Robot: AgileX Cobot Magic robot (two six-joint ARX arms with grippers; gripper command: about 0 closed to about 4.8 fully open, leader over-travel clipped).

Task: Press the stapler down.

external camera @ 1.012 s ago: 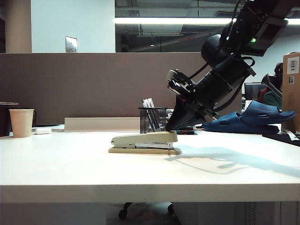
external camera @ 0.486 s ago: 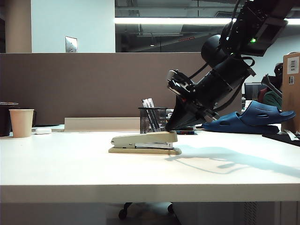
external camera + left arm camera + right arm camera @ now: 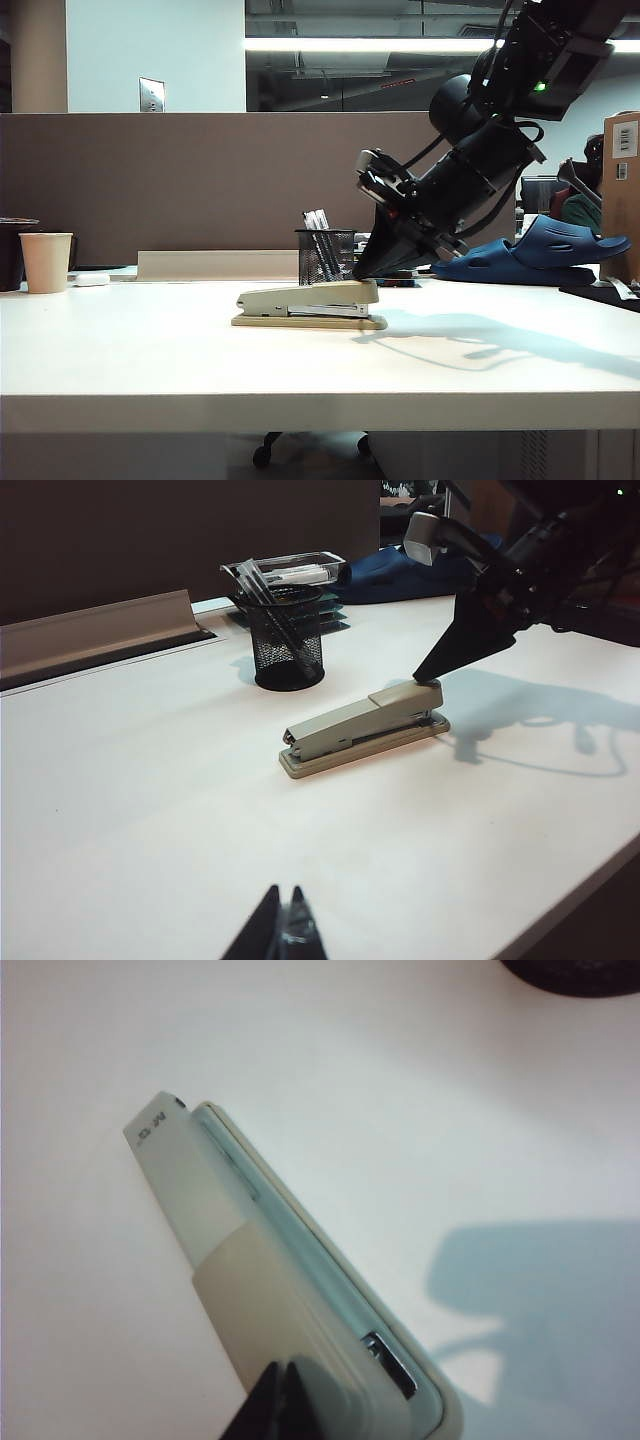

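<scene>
The beige stapler (image 3: 310, 303) lies flat on the white table (image 3: 150, 360), lengthwise across the exterior view. My right gripper (image 3: 362, 274) comes down at a slant from the upper right. Its shut tips rest on the top of the stapler's right end. In the right wrist view the dark tips (image 3: 280, 1370) touch the stapler's (image 3: 250, 1280) tan arm, with nothing between them. The left wrist view shows the stapler (image 3: 365, 725) from a distance, with the right gripper (image 3: 420, 676) on it. My left gripper (image 3: 283, 890) is shut and empty, low over the table and well apart from the stapler. It is out of the exterior view.
A black mesh pen cup (image 3: 325, 255) stands just behind the stapler. A paper cup (image 3: 46, 262) is at the far left. A blue shoe (image 3: 540, 250) and a cardboard box (image 3: 622, 190) sit at the back right. A brown partition (image 3: 180, 180) closes the back.
</scene>
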